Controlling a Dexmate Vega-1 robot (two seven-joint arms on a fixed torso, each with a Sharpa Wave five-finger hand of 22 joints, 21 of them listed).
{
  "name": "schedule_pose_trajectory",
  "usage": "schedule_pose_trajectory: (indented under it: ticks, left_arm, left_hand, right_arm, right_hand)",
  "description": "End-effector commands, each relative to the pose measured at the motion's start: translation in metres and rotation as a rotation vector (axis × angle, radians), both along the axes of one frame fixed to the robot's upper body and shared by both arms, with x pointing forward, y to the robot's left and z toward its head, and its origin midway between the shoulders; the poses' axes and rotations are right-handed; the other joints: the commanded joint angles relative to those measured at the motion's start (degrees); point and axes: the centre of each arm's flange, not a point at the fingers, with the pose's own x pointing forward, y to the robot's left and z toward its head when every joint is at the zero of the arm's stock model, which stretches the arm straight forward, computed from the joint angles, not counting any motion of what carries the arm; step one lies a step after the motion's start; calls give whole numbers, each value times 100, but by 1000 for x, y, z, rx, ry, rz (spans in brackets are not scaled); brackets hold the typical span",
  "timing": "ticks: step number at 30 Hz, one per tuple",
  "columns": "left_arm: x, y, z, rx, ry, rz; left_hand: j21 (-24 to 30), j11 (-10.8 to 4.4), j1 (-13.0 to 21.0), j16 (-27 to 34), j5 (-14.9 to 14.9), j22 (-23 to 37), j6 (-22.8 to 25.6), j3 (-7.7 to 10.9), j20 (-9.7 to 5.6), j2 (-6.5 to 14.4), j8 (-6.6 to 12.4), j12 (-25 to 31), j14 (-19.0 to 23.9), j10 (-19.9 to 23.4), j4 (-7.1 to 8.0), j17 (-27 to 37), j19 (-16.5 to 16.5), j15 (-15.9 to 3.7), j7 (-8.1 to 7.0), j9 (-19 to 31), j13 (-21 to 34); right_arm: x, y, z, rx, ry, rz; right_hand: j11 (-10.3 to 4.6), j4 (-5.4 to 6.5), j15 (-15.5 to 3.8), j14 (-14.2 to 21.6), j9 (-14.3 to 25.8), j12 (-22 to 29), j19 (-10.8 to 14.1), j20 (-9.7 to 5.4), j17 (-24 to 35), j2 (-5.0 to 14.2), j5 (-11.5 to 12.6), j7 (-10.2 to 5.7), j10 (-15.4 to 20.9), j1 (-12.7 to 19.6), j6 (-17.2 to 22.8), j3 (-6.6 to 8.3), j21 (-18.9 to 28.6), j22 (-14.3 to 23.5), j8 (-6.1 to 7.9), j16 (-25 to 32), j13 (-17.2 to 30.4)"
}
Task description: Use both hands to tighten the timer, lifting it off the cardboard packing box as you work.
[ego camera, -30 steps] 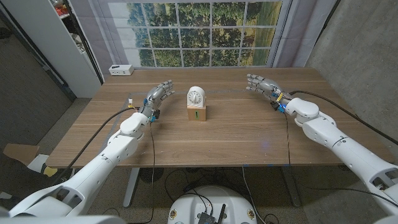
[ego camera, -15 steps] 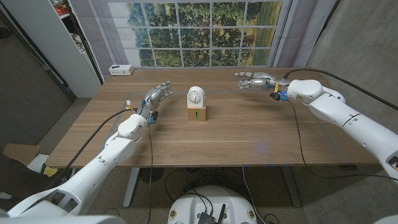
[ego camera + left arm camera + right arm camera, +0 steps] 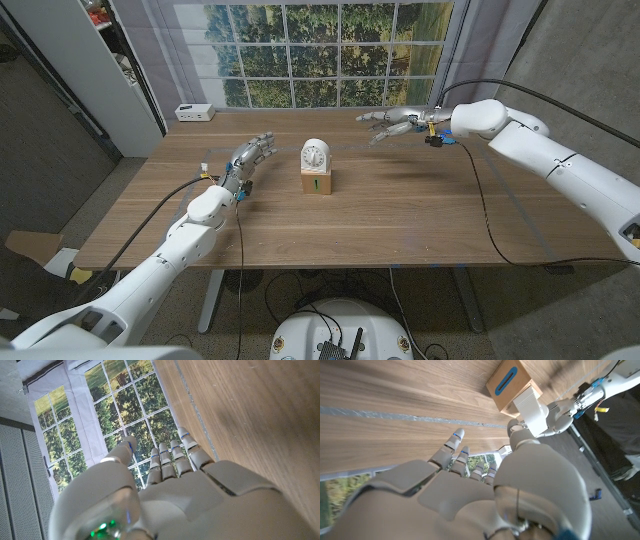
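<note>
Nearest me, the white left hand [image 3: 248, 157] holds nothing, fingers apart, just beside the small brown cardboard packing box [image 3: 316, 182] at the middle of the wooden table [image 3: 380, 220]. The white dome-shaped timer [image 3: 315, 155] sits on top of that box, untouched. Farther back, the white right hand [image 3: 392, 124] hovers above the table, fingers spread and empty, well apart from the timer on its other side. To do this approach well, I'd bring both hands in level from either side, one steadying the body low while the other takes the dial, avoiding knocking the light box.
</note>
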Motion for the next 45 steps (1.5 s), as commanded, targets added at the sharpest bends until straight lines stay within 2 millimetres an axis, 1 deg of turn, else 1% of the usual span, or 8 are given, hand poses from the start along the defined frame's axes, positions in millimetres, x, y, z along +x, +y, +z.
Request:
schedule_pose_trajectory:
  ticks: [1, 5, 11, 21, 22, 28, 34, 45]
  left_arm:
    - [1, 3, -4, -7, 2, 1]
    - [2, 3, -5, -5, 4, -5]
    - [2, 2, -7, -6, 2, -13]
    - [0, 0, -11, -19, -3, -10]
    - [0, 0, -11, -19, -3, -10]
    - [1, -2, -13, -24, -8, -22]
    - [1, -3, -18, -34, 0, -21]
    - [1, -1, -24, -47, 4, -21]
  left_hand:
    - [-16, 2, 17, 18, 27, 27, 44, 27, -15, -50, 40, 44, 29, 58, 22, 14, -15, -9, -6, 20, 1]
    - [-19, 2, 20, 17, 28, 27, 45, 27, -13, -51, 39, 44, 29, 58, 20, 13, -20, -10, -4, 20, -1]
    - [-26, 6, 12, 16, 27, 26, 47, 22, 0, -49, 38, 45, 29, 63, 28, 15, -34, -6, 6, 20, -6]
    - [-28, 2, 9, 13, 28, 26, 81, 22, 0, -51, 49, 53, 32, 85, 31, 13, -35, -8, -16, 21, -12]
    - [-29, 0, 9, 13, 28, 26, 81, 22, 4, -51, 49, 53, 32, 84, 31, 13, -35, -9, -17, 21, -13]
    - [-31, 10, 8, 12, 29, 26, 82, 23, 7, -52, 47, 48, 36, 75, 32, 12, -39, -13, -23, 22, -17]
    - [-34, 11, 10, 9, 30, 26, 87, 25, 12, -52, 47, 50, 37, 81, 30, 10, -43, -13, -20, 23, -21]
    - [-39, 6, 8, 7, 30, 25, 96, 25, 18, -55, 48, 52, 40, 87, 32, 9, -50, -19, -20, 25, -28]
  right_arm:
    - [-12, 40, 19, -230, -83, 45]
    - [-14, 53, 23, -312, -102, 61]
    - [-16, 71, 27, -405, -130, 94]
    - [-18, 95, 29, -497, -170, 137]
    - [-18, 95, 29, -497, -170, 137]
    - [-21, 118, 33, -546, -193, 183]
    - [-19, 136, 35, -582, -202, 223]
    - [-13, 157, 41, -633, -221, 254]
  right_hand:
    - [-75, -16, -134, 30, 27, 56, 1, 7, 42, 114, 96, -19, -58, 267, -80, 168, 31, 36, 25, 29, 42]
    - [-150, -34, -177, 7, 31, 78, -23, -28, 57, 175, 170, -21, -92, 574, -114, 321, 34, 39, 43, 30, 57]
    - [-170, -24, -176, -41, 33, 73, -43, -39, 65, 146, 217, -21, -186, 786, -202, 388, 38, 42, 35, 23, 70]
    - [-183, -4, -166, -61, 39, 70, -90, -46, 80, 138, 241, -23, -265, 915, -228, 413, 29, 42, 48, 34, 86]
    - [-179, -3, -155, -66, 39, 72, -94, -44, 81, 137, 243, -23, -267, 922, -231, 414, 29, 42, 48, 33, 87]
    - [-171, 13, -103, -97, 42, 63, -127, -12, 91, 123, 257, -21, -349, 994, -294, 414, 26, 43, 39, 35, 99]
    - [-156, 22, -67, -102, 44, 61, -108, 21, 96, 110, 262, -21, -395, 1029, -334, 406, 38, 43, 36, 42, 105]
    - [-154, 39, -49, -52, 48, 73, -80, 21, 107, 97, 265, -21, -429, 1075, -372, 387, 56, 45, 42, 73, 115]
